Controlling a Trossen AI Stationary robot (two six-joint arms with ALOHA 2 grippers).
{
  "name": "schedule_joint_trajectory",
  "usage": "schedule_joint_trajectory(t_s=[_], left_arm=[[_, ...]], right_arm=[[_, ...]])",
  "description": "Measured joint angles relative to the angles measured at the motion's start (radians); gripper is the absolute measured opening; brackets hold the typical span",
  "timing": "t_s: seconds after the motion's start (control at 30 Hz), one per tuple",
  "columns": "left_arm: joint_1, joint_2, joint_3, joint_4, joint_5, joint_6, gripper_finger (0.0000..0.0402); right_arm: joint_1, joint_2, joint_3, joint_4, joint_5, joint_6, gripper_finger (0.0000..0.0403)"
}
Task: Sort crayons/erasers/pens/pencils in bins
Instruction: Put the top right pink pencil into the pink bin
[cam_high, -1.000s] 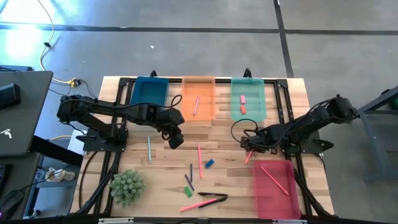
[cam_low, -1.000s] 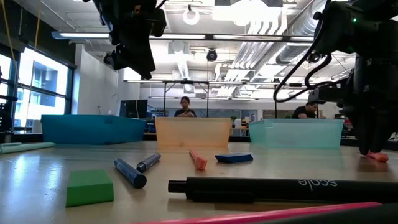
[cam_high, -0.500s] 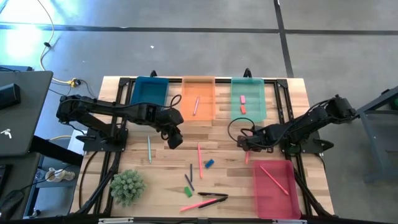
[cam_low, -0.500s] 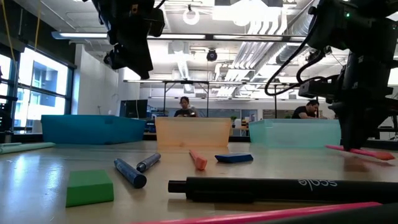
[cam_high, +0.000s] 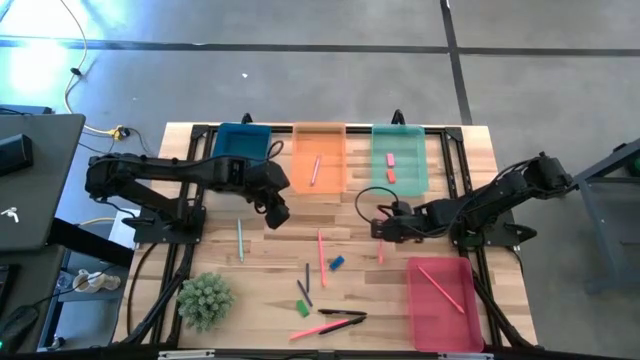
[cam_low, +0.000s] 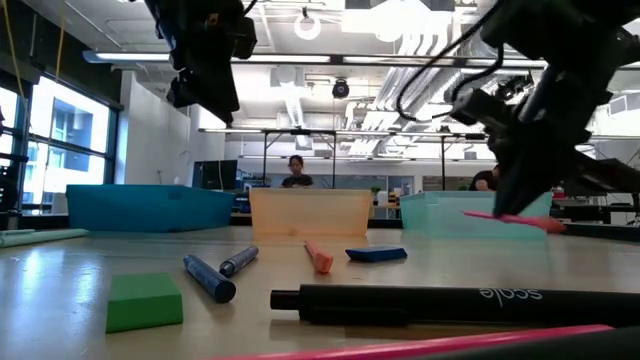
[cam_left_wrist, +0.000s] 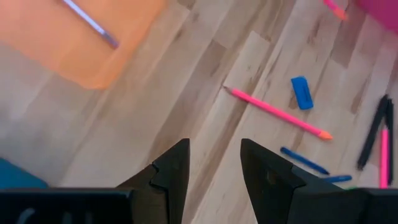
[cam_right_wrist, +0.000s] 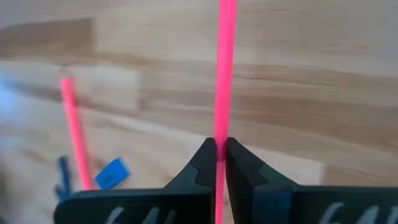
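Right gripper (cam_right_wrist: 217, 163): fingers clamped on pink pencil (cam_right_wrist: 223, 68), lifted above worktop (cam_high: 450, 140) centre. Left gripper (cam_left_wrist: 214, 171): fingers apart, empty, at 10 o'clock. Blue eraser (cam_high: 337, 263) on worktop; two erasers in green bin (cam_high: 400, 185).

Both arms are dark, near-black jointed links on black bases bolted to black rails. Thin black cables loop along each. Each tool (cam_left_wrist: 214, 165) ends in two angular black fingers (cam_right_wrist: 205, 163).

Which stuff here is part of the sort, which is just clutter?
Job: right pincer shut on a pink pencil; blue eraser; green eraser; four bins, e.g. orange bin.
Clutter: green plant; laptop.
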Motion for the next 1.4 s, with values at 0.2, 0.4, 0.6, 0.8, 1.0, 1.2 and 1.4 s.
schedule_joint_trajectory(t_s=[0.2, 0.4, 0.6, 0.8, 1.0, 1.2, 1.4], left_arm=[[0.037, -0.011, -0.001, -0.036, -0.001, 0.023, 0.013], [0.067, -0.016, -0.001, -0.064, -0.009, 0.057, 0.013], [0.08, -0.016, -0.001, -0.084, -0.011, 0.102, 0.013], [0.079, -0.016, -0.001, -0.083, -0.011, 0.11, 0.013], [0.069, -0.016, -0.001, -0.083, -0.009, 0.109, 0.013], [0.051, -0.016, -0.001, -0.083, -0.008, 0.063, 0.013], [0.048, -0.015, -0.001, -0.078, -0.009, -0.018, 0.013]], right_arm=[[0.015, 0.0, 0.1, 0.014, 0.062, -0.166, 0.0], [0.023, -0.001, 0.242, -0.106, 0.153, -0.31, 0.0], [0.043, -0.001, 0.389, -0.288, 0.254, -0.418, 0.0], [0.105, -0.002, 0.499, -0.493, 0.337, -0.42, 0.0], [0.179, -0.002, 0.523, -0.663, 0.346, -0.321, 0.0], [0.27, -0.012, 0.523, -0.744, 0.331, -0.252, 0.0], [0.389, -0.051, 0.522, -0.855, 0.311, -0.17, 0.0]])
